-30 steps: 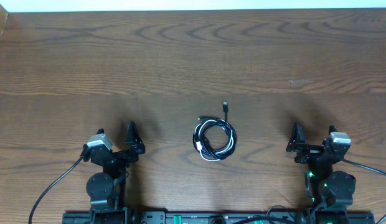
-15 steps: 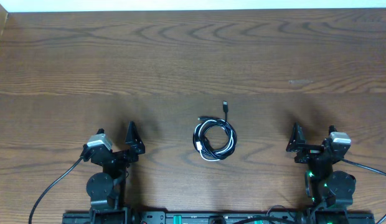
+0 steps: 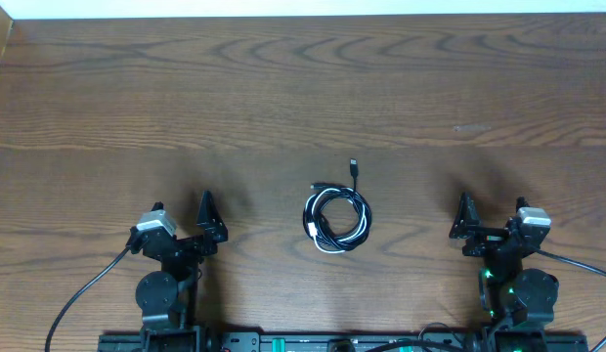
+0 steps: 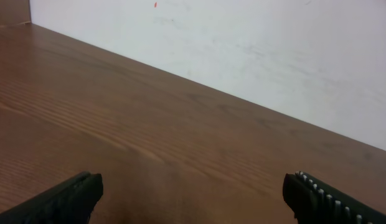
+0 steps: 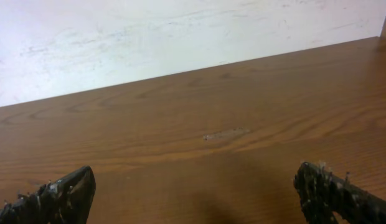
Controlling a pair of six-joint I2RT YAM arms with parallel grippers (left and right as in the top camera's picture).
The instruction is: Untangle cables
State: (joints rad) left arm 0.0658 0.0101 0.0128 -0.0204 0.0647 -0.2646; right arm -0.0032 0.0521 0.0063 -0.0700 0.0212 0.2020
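The cables (image 3: 336,217) lie as one small coiled bundle of black and white cords at the middle of the table in the overhead view. One black plug end (image 3: 353,164) sticks out toward the far side. My left gripper (image 3: 205,217) sits at the near left, well apart from the bundle, open and empty (image 4: 192,190). My right gripper (image 3: 464,220) sits at the near right, also apart from it, open and empty (image 5: 194,190). Neither wrist view shows the cables.
The wooden table (image 3: 303,98) stretches wide behind the bundle. A white wall (image 4: 243,43) runs along its far edge. Thick black arm leads (image 3: 83,293) trail at the near edge by each arm base.
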